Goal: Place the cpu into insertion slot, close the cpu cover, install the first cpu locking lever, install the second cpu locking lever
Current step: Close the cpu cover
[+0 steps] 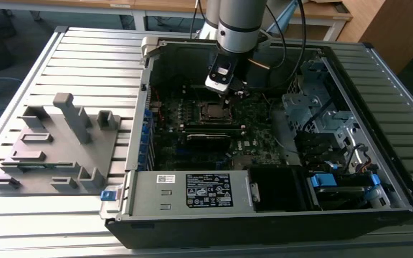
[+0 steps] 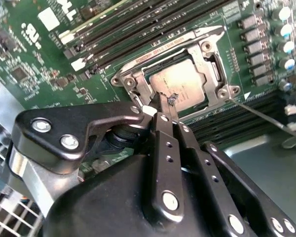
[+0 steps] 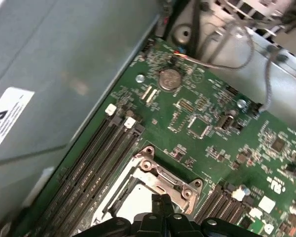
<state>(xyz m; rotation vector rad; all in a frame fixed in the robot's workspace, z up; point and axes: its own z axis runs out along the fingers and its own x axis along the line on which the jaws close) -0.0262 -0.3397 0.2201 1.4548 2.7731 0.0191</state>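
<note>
The tool (image 2: 165, 101) is closed, its two black fingers pressed together, with the tips touching down at the near edge of the chip (image 2: 182, 84). The chip lies flat in the socket (image 2: 213, 73), its dull silver top facing up. The cover frame (image 2: 185, 42) lies around the chip, which shows through its window. A thin metal rod (image 2: 259, 114) runs out from one corner of the socket. Beyond the socket are long black memory slots (image 2: 138, 29) on the green circuit board (image 2: 34, 59). In the exterior view, the arm reaches down into an open computer case (image 1: 378, 70) on a slatted tabletop (image 1: 92, 59). A grey holder tray (image 1: 56, 145) sits at the exterior view's left.
</note>
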